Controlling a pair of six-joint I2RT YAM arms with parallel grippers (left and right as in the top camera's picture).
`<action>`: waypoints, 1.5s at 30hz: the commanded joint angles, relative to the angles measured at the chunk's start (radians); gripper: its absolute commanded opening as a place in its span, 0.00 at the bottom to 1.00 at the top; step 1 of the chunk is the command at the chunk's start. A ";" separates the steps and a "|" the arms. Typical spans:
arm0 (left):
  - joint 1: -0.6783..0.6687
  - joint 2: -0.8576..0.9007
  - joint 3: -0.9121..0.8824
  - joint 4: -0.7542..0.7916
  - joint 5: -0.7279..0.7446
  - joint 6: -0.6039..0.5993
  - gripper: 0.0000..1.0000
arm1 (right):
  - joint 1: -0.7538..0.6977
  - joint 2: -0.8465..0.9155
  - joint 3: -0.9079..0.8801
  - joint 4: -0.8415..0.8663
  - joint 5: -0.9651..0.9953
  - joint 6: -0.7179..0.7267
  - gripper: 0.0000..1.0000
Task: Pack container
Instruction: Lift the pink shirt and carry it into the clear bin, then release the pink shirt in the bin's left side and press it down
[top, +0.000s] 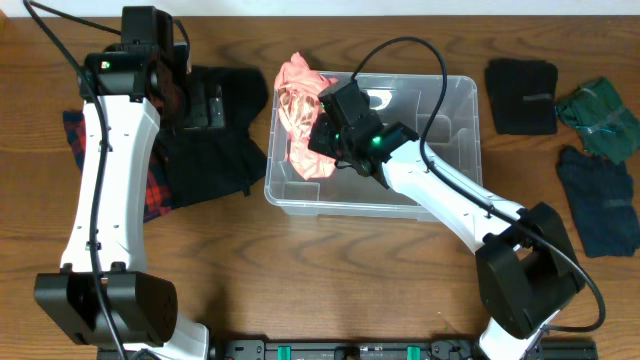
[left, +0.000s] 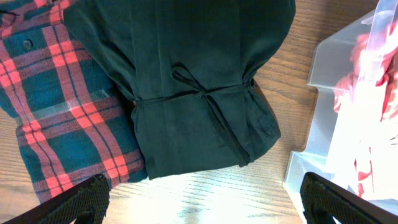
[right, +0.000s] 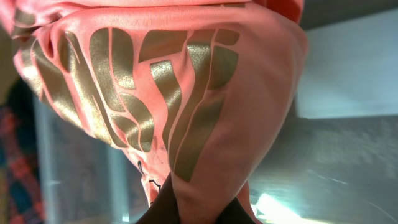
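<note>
Right end effector (top: 320, 137) pinches pink garment (top: 298, 100) over the container (top: 320, 200), arm stretched diagonally; left end effector (left: 199, 202) spread.

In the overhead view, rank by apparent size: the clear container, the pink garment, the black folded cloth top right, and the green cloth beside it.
1. clear container
2. pink garment, partly hidden by the right arm
3. black folded cloth and green cloth: about alike, so unranked
</note>
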 joint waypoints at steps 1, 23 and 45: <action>0.002 0.004 0.019 -0.003 -0.011 -0.013 0.98 | 0.011 0.011 0.016 -0.029 0.069 0.007 0.01; 0.002 0.004 0.019 -0.003 -0.011 -0.013 0.98 | 0.014 0.063 0.015 0.051 0.059 -0.021 0.20; 0.002 0.004 0.019 -0.003 -0.011 -0.012 0.98 | -0.063 -0.133 0.019 0.039 0.008 -0.587 0.99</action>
